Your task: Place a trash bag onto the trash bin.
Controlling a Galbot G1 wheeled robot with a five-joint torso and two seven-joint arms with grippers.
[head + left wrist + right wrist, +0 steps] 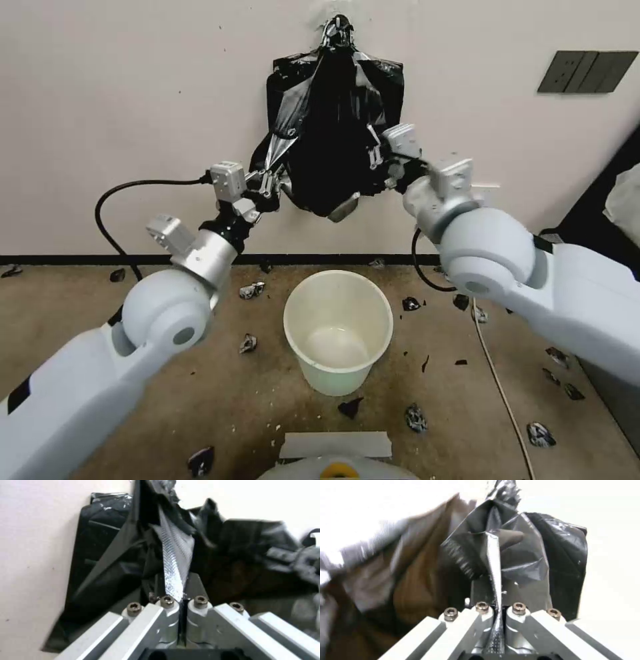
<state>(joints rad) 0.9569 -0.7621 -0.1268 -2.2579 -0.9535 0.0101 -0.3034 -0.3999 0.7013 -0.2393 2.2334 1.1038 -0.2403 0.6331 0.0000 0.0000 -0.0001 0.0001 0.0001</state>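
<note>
I have both arms raised and reaching forward, wrists angled inward toward each other. My left gripper (269, 183) is clamped tight on a fold of the trash bag (330, 127), fingers pressed together in the left wrist view. My right gripper (375, 157) pinches the bag's opposite side the same way, fingers closed on plastic.

The head camera looks forward and down, from well back, at the wall, the floor, the bin (338, 330) and both arms. Each wrist camera looks along its own jaws, very near the bag (331, 133) (133, 562) (523, 562) on the wall, which all three views share.
</note>
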